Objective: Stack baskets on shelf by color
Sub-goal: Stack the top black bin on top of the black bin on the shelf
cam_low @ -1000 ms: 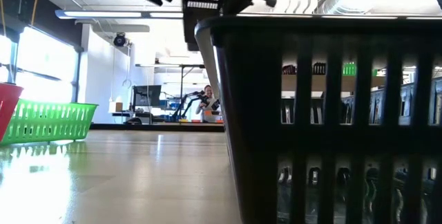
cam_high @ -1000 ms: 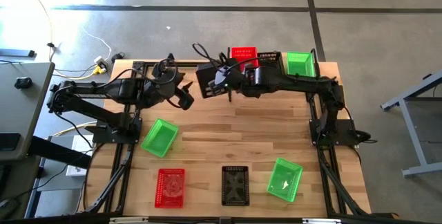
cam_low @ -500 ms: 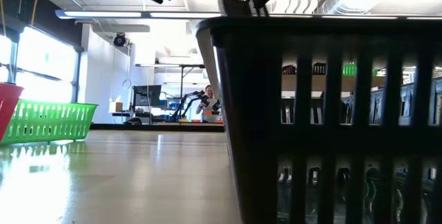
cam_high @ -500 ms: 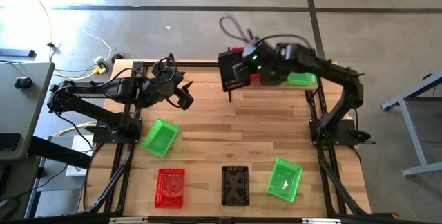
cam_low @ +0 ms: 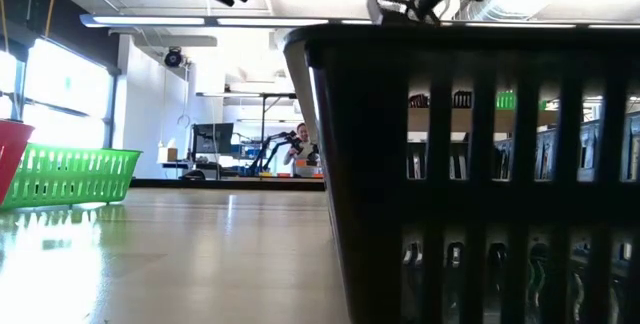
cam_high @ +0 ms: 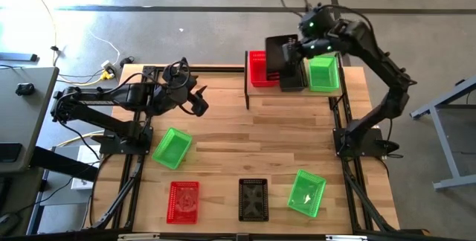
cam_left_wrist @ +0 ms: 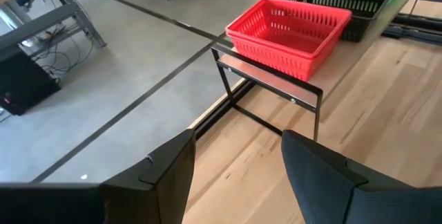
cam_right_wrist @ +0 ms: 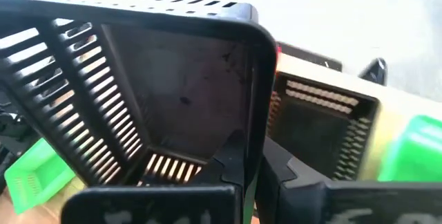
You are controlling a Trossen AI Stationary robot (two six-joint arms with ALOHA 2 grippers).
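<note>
A wood-plank table [cam_high: 245, 144] holds a shelf [cam_high: 256, 90] at its far edge. Above the shelf's middle, the right gripper [cam_high: 296, 47] is clamped on a black basket [cam_high: 279, 53]. The left gripper [cam_high: 199, 101], fingers spread and empty, hovers left of the shelf.

Shelf [cam_high: 253, 92] (three baskets [cam_high: 322, 76]) on table [cam_high: 245, 148]

My right arm is stretched up and back toward the desk's far edge, elbow raised high, right hand [cam_high: 291, 47] clamped shut on the wall of a black basket [cam_high: 279, 53], carrying it tilted in the air. My left arm is folded low over the desk's left side, left hand [cam_high: 199, 104] parted wide with nothing between the fingers [cam_left_wrist: 324, 175], pointing toward the far right.
</note>
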